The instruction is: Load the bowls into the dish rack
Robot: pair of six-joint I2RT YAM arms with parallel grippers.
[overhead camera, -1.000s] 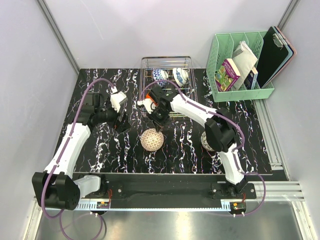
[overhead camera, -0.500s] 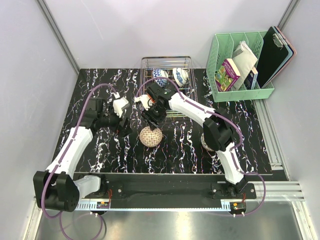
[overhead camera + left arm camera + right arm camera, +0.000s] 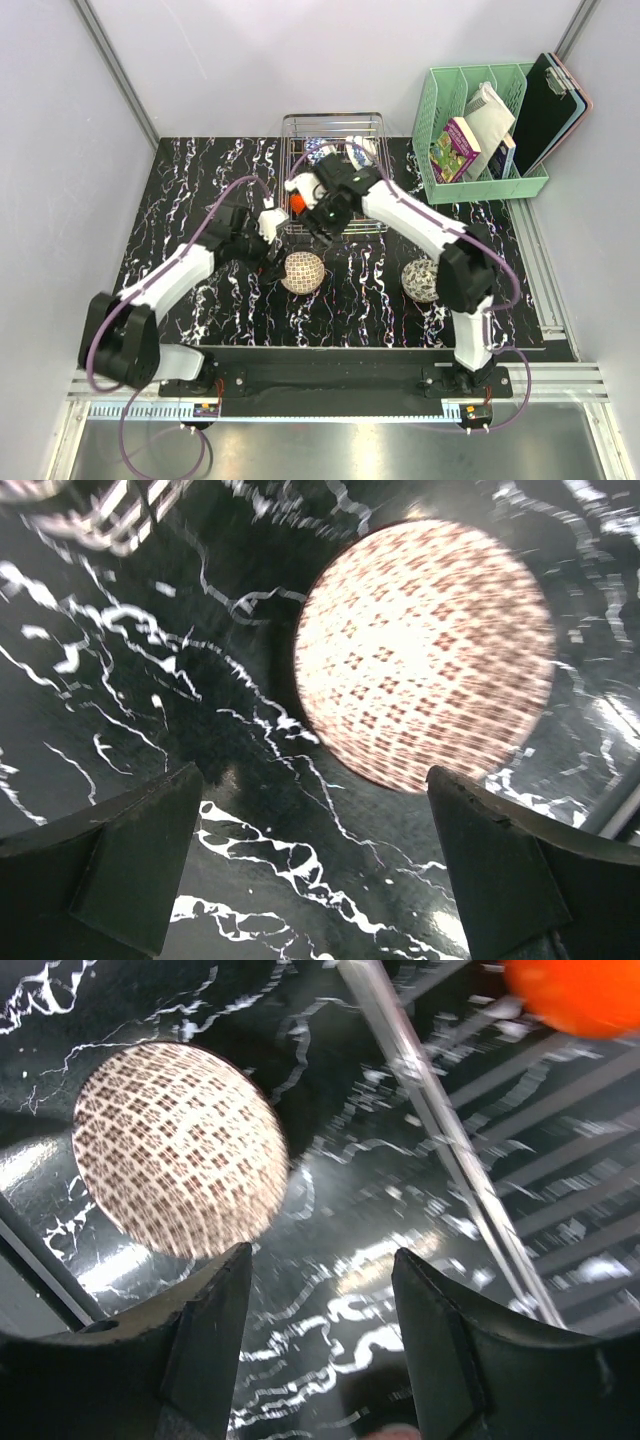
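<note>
A net-patterned bowl (image 3: 302, 272) lies upside down on the black marbled table; it also shows in the left wrist view (image 3: 425, 655) and the right wrist view (image 3: 180, 1150). My left gripper (image 3: 277, 260) (image 3: 315, 865) is open just left of it, nothing between its fingers. My right gripper (image 3: 319, 228) (image 3: 320, 1305) is open and empty at the front edge of the dish rack (image 3: 336, 122) (image 3: 440, 1130). The orange-red bowl (image 3: 297, 204) (image 3: 575, 995) sits in the rack's front left. Two blue-and-white bowls (image 3: 320, 148) stand at the rack's back. A leaf-patterned bowl (image 3: 421, 280) rests on the table to the right.
A mint-green slotted organiser (image 3: 485, 130) with books stands at the back right, and a dark clipboard (image 3: 555, 100) leans against it. Purple cables loop over both arms. Grey walls close in the table at the back and sides.
My right gripper opened and let go of the net-patterned bowl on the table. My left arm swung right and down until its open gripper came beside the upside-down net bowl.
</note>
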